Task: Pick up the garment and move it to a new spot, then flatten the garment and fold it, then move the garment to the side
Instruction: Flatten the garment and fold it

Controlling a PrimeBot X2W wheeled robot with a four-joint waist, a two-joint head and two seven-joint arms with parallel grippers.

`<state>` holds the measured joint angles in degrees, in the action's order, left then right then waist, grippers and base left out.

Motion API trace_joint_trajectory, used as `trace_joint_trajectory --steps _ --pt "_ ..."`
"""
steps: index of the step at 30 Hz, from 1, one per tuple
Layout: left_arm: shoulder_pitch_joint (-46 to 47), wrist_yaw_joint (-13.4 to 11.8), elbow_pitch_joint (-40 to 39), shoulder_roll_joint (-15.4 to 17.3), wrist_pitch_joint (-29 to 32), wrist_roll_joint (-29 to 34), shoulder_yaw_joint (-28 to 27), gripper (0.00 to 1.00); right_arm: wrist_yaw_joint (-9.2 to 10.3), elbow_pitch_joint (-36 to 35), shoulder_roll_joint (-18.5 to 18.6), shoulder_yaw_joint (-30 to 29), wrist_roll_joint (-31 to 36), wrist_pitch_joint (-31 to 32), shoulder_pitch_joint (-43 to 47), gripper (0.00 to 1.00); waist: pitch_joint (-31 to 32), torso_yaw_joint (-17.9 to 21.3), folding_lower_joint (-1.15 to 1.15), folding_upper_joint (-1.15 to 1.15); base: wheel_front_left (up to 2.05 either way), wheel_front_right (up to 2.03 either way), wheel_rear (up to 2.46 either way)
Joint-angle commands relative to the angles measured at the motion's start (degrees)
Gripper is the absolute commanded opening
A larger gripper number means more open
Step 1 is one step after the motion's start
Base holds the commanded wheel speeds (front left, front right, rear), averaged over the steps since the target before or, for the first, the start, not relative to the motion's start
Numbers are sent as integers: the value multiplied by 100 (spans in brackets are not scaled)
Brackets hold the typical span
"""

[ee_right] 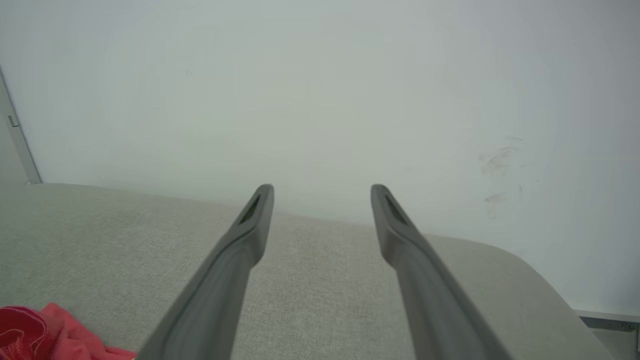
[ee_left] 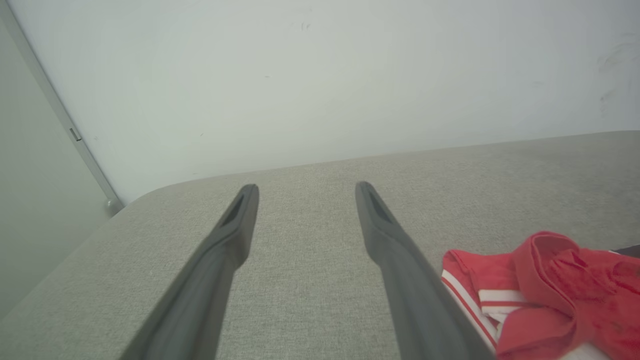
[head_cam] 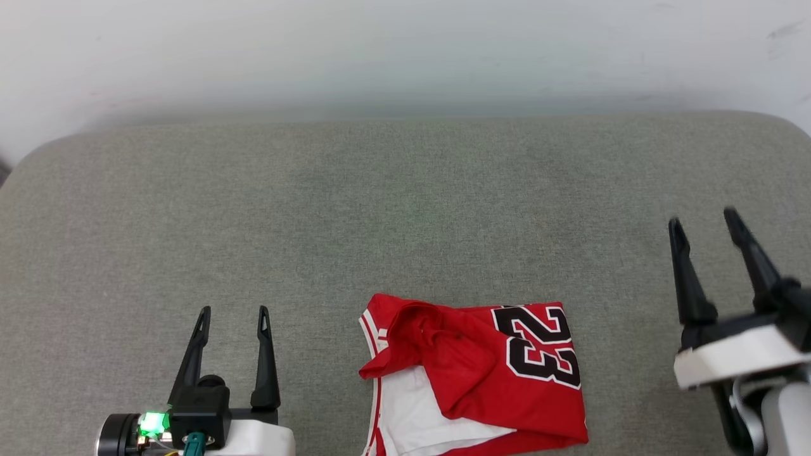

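Head view first: looking at the garment lying in a loose, half-folded heap on the grey cushion, right down by the near edge, a bit right of centre and running off the bottom of the frame. Showing the black 23 print face up on its right part, with a red flap bunching over the middle and white fabric peeking out below, so not really reading as flat or tidy yet. Sitting free of both grippers. Moving outward, seeing the left gripper parking near the garment's left side but apart from it, jaws spread wide, holding nothing, pointing towards the wall. Catching the same red heap low on the right in the left wrist view, beside the spread left gripper. Spotting the right gripper hanging well apart on the far right, jaws wide too and gripping nothing, with just a corner of red showing at its wrist view's lower left. Guessing at the reason for flanking it open-jawed: keeping the cloth clear in view and setting up a grab from either side.
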<state>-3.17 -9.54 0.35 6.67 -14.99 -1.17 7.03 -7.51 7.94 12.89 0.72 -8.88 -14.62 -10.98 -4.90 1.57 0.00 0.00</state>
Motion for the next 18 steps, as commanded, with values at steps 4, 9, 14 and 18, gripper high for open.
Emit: trace_joint_trajectory --steps 4,9,14,18 --pt "-109 68 -32 2 -26 7 6 100 5 -274 -360 -274 91 -48 635 100 89 -29 0 0 0 0 0" --pt "-183 123 -43 -32 -26 -36 3 100 6 -532 -679 -441 80 -52 1261 100 184 -90 0 0 0 0 0" --pt "-294 171 -57 -66 -26 -84 -37 100 5 -786 -867 -455 70 -52 1711 100 269 -124 0 0 0 0 0" --pt "-376 211 -54 -82 -26 -99 -78 100 5 -907 -932 -471 55 -53 1894 100 325 -135 0 0 0 0 0"
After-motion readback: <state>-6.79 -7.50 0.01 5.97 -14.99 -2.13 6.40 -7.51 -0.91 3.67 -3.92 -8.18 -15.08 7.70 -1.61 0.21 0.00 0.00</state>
